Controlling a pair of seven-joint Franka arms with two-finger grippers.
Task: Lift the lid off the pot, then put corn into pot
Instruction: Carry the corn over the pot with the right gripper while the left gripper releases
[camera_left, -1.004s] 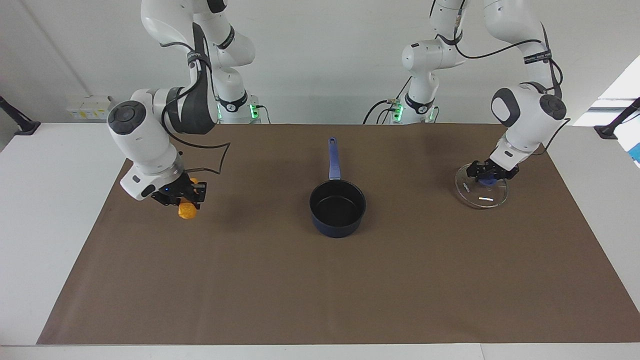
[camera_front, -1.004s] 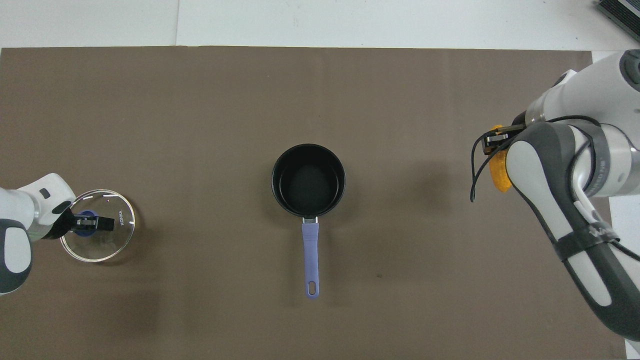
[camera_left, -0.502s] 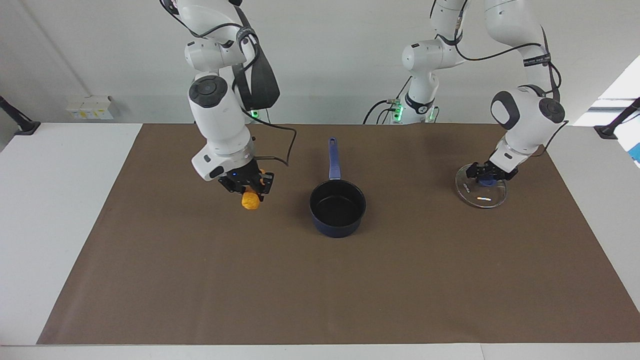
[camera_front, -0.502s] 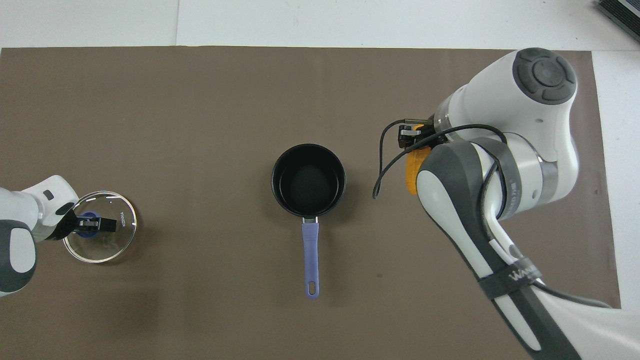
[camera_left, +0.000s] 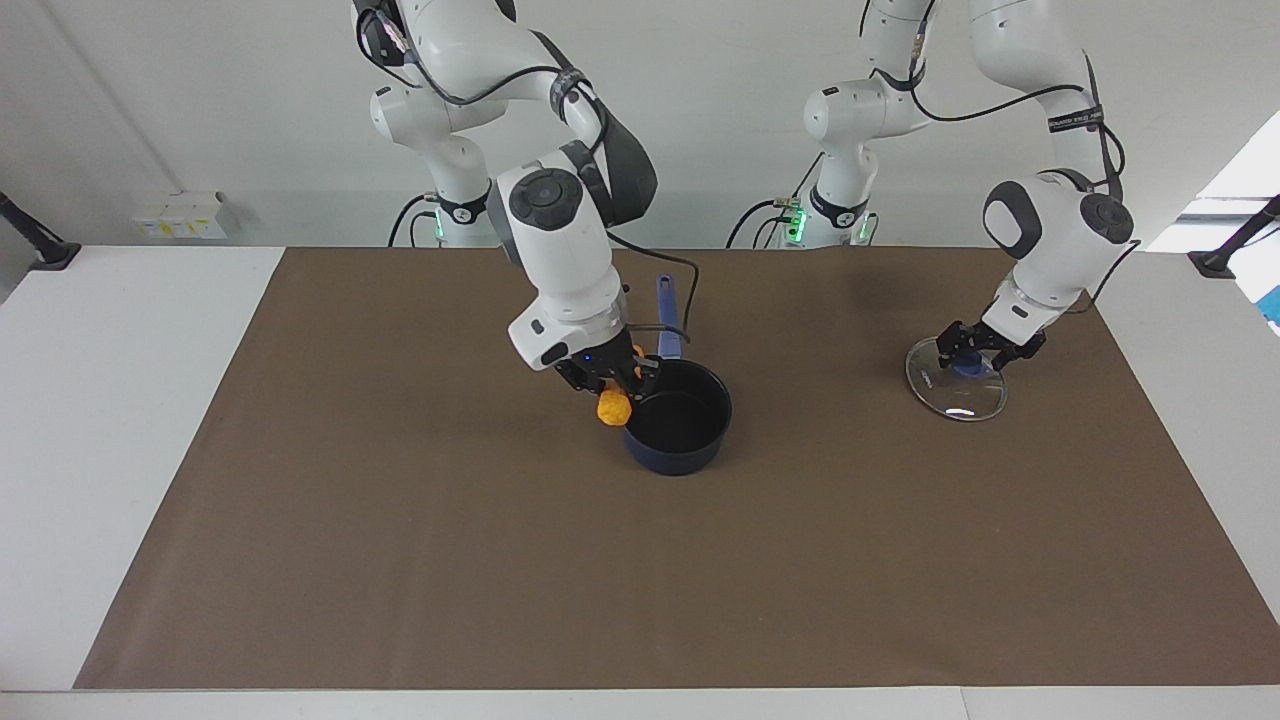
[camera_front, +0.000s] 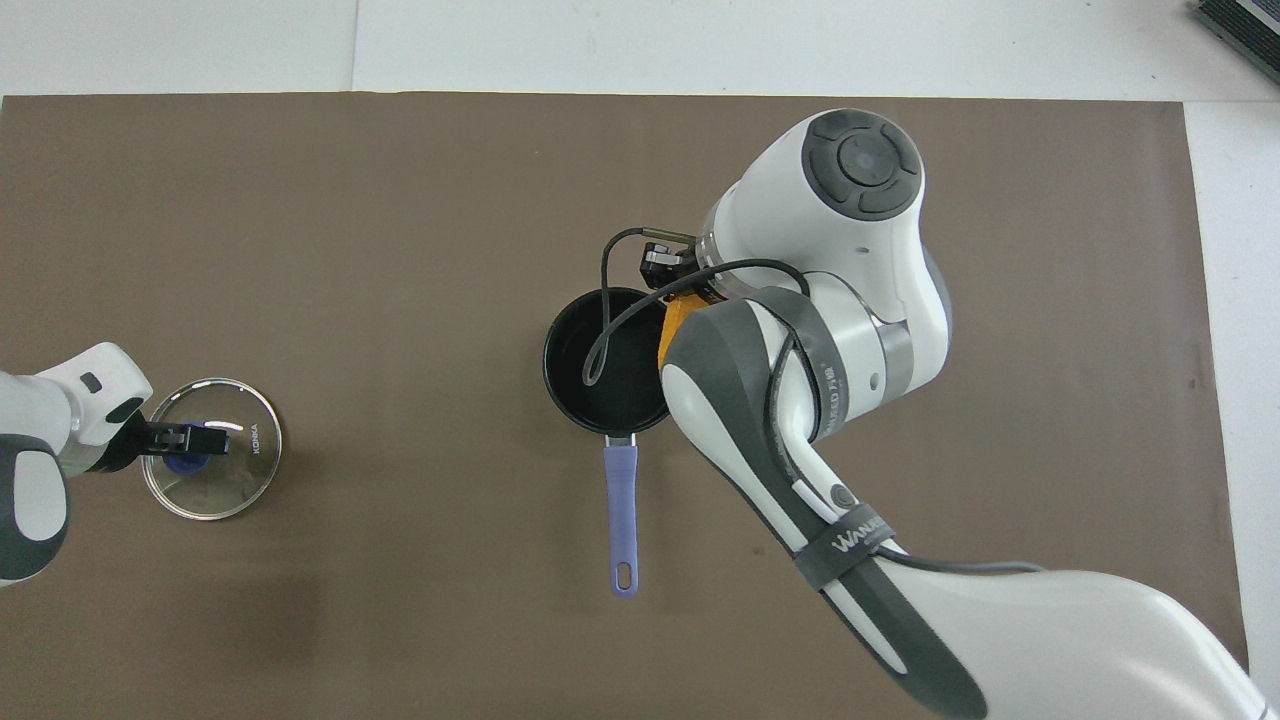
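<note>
The dark blue pot stands open mid-mat, its handle pointing toward the robots; it also shows in the overhead view. My right gripper is shut on the yellow-orange corn and holds it over the pot's rim on the side toward the right arm's end; the corn is partly under the arm from above. My left gripper is open at the blue knob of the glass lid, low at the mat toward the left arm's end, as the overhead view also shows.
A brown mat covers the white table. A white socket box sits at the wall edge toward the right arm's end. Black clamps stand at the table's ends. The right arm's cable hangs over the pot.
My right gripper has carried the corn from the right arm's end of the mat to the pot's rim. My left gripper and the lid shifted slightly and stayed low.
</note>
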